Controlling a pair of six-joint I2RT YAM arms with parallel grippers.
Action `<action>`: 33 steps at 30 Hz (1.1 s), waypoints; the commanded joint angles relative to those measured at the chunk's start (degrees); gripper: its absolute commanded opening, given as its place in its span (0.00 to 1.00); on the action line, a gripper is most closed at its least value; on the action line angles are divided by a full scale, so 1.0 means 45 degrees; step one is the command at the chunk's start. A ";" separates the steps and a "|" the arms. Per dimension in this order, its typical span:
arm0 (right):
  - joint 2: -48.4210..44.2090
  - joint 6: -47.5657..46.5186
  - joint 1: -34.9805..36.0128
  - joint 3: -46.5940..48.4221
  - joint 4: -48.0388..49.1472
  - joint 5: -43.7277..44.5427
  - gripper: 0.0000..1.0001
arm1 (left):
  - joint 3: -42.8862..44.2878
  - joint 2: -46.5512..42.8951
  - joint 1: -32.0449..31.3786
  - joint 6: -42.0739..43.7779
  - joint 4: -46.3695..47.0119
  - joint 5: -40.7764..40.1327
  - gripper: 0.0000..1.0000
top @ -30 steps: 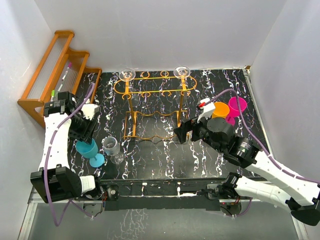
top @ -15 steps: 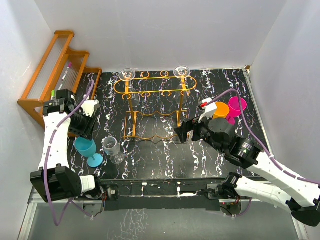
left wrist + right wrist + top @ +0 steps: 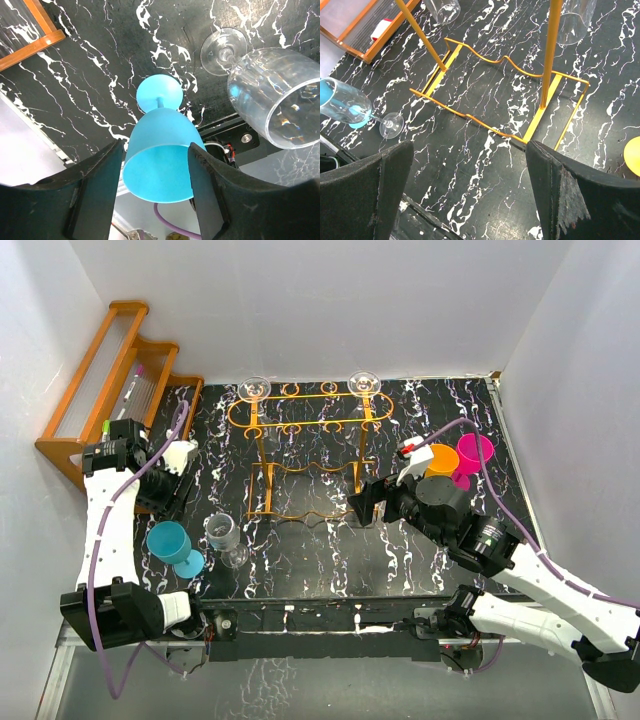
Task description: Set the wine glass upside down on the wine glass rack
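1. The orange-gold thin-wire wine glass rack (image 3: 310,397) (image 3: 547,60) is taken as the landmark. Two clear hung glasses (image 3: 254,388) (image 3: 363,383) are seen bowl-down at the left and right ends of its far rail.
2. The turquoise plastic stemmed goblet (image 3: 167,540) (image 3: 159,160) is stood off the rack's near-left corner, well apart from it. A clear stemmed wine glass (image 3: 221,531) (image 3: 272,95) is set just beside it, on the side towards the rack.
3. The left gripper (image 3: 165,502) (image 3: 156,145) is part open and nothing is held. It is placed left of the rack's left foot, and in the wrist view the goblet is framed between its fingers – so the goblet is judged to be the piece aimed at.
4. From that gripper the goblet lies farther from the rack and lower. Its long axis is judged near upright, foot on the black white-veined table (image 3: 420,430) and rim up – so it must be turned over before it is hung.
5. The right gripper (image 3: 360,508) (image 3: 470,145) is held wide and also empty, by the rack's near-right foot. The left arm is plainly the nearer one.
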 commanded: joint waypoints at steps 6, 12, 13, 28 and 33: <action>-0.0343 0.0284 -0.0020 -0.0289 0.0715 0.0041 0.98 | 0.0622 0.0020 0.0040 0.1060 -0.0290 -0.0965 0.54; -0.0316 0.0320 -0.0025 -0.0330 0.0725 0.0103 0.98 | 0.0812 0.0101 0.0044 0.1519 -0.0768 -0.0990 0.51; -0.0310 0.0329 -0.0020 -0.0344 0.0738 0.0100 0.98 | 0.0767 0.0079 0.0040 0.1617 -0.0797 -0.0985 0.51; -0.0185 0.0314 -0.0020 -0.0383 0.0820 0.0113 0.98 | -0.1248 0.0112 0.0035 0.1977 0.0447 -0.0636 0.47; -0.0155 0.0372 -0.0020 -0.0369 0.0812 0.0136 0.98 | -0.1564 0.0139 0.0049 0.2062 0.0574 -0.0555 0.40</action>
